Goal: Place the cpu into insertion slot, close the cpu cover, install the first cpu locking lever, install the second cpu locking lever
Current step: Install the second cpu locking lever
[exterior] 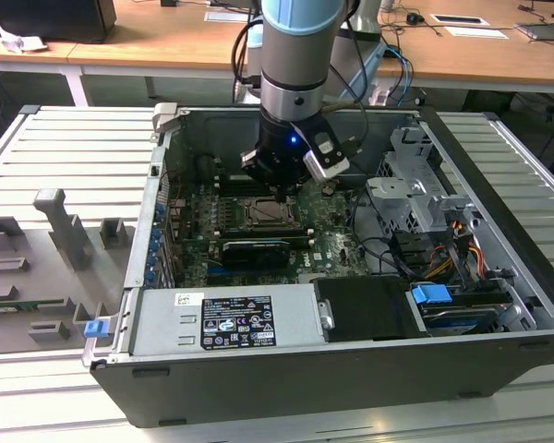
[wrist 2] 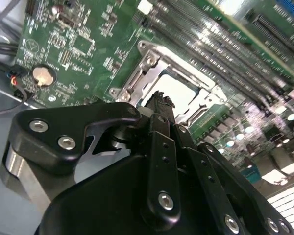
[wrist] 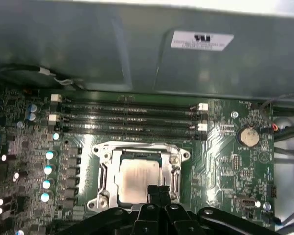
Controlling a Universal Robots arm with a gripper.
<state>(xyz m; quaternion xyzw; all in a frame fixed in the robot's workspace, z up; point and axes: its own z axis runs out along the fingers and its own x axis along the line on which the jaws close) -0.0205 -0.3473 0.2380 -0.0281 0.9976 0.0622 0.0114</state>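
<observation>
Silvery-tan and flat, the one cpu [wrist: 139, 178] lies face up in the insertion slot [wrist: 172, 172], just beyond the tips of my gripper [wrist: 158, 190]; being square, it has no long axis. One cpu cover [wrist: 137, 149] frames it, lying flat. My fingers [wrist 2: 159, 105] are pressed together, holding nothing, close above the chip's near edge. Past the slot run four long memory slots [wrist: 130, 117] on the green motherboard [wrist: 230, 161]. All sits in an open computer case [exterior: 351, 369] on a ribbed grey table [exterior: 65, 148]; wooden desks [exterior: 166, 37] stand behind.

Exterior overlooks case; wrist views close above board.
</observation>
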